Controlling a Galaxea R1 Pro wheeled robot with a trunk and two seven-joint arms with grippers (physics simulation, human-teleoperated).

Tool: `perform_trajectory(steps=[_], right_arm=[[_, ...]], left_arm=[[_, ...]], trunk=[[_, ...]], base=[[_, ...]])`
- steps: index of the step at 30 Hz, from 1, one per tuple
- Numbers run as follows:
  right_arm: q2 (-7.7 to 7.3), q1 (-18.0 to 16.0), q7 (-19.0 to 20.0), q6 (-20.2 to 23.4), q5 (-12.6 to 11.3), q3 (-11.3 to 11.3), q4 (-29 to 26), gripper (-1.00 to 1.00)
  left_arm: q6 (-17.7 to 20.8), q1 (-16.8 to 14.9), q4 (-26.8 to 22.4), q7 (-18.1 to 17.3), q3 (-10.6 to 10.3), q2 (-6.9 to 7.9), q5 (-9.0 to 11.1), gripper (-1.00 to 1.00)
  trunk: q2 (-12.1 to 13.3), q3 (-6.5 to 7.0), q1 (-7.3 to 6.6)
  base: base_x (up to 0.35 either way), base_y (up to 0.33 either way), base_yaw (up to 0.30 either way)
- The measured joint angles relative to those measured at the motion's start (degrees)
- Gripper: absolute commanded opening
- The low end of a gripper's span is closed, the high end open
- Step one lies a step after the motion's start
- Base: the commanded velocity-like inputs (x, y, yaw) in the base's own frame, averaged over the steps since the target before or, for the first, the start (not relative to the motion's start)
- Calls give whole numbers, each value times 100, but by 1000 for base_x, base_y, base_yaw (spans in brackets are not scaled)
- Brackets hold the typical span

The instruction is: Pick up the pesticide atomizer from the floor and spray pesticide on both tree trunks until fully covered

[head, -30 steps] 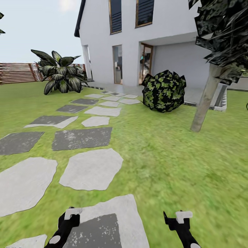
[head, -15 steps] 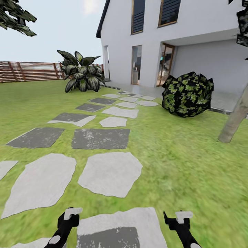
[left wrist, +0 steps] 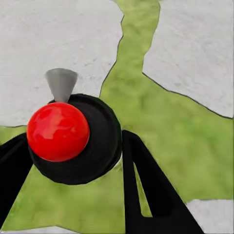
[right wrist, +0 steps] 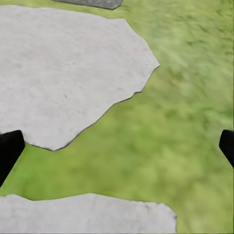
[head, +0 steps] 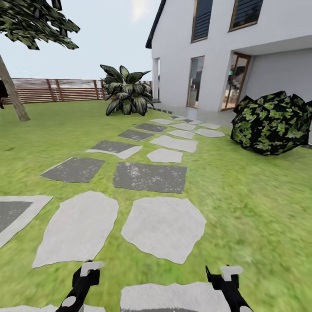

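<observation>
My left gripper (left wrist: 73,144) is shut on the pesticide atomizer (left wrist: 100,146), seen end-on as a round black body with a red ball and a grey cone nozzle, its fingers (left wrist: 146,185) pressed to both sides. In the head view the left gripper (head: 86,277) and the right gripper (head: 227,277) hang low over the lawn and its paving slabs. The right gripper (right wrist: 117,146) is open and holds nothing, its tips far apart. One tree trunk (head: 13,97), pale and leaning, stands far off at the left under dark foliage. The other tree is out of view.
Grey and pale paving slabs lead across the lawn (head: 260,208) to the white house (head: 177,52). A round dark bush (head: 273,123) sits at the right, a broad-leaved plant (head: 128,91) near the house corner. A brown slat fence (head: 56,90) closes the back.
The camera has turned left, so the whole scene slid right. The leaning trunk at the right left the picture and another trunk came in at the far left. Both grippers hold their pose.
</observation>
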Motion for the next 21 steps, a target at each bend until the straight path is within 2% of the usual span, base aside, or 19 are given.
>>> perform_trajectory(steps=[21], right_arm=[[1,0,7,0,3,0,5,100]], left_arm=[[-9,9,0,0,-1,0,0,-100]], trunk=[[0,0,0]], base=[[240,215,279]])
